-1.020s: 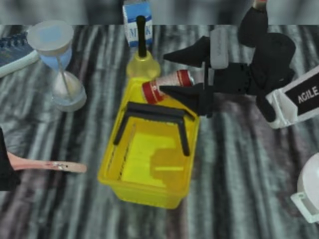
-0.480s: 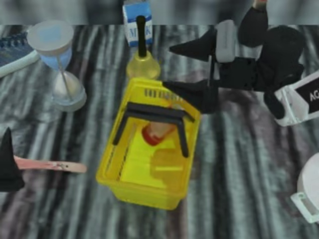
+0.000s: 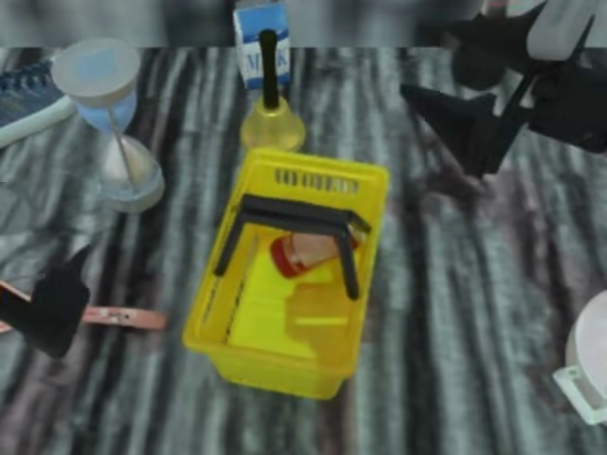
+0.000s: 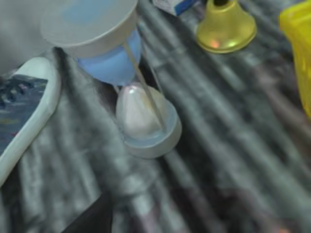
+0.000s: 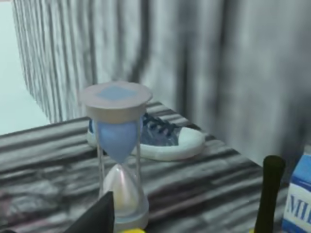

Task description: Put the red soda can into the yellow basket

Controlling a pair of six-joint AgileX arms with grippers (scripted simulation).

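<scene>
Top view: lying inside yellow basket (image 3: 285, 355), red soda can (image 3: 305, 253); hovering far right, right gripper (image 3: 479, 95), fingers released.

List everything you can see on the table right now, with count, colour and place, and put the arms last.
Basket: one, yellow, table centre.
Soda can: one, red, lying inside the basket under its black handles.
Bell: one, yellowish with black handle, just behind the basket.
Milk carton: one, blue and white, behind the bell.
Hourglass: one, pale blue, left side.
Shoe: one, dark blue, far left edge.
Pink-handled tool: one, left of the basket.
White object: one, right edge.
Left gripper: low left.
Right gripper: upper right, open, empty.
</scene>
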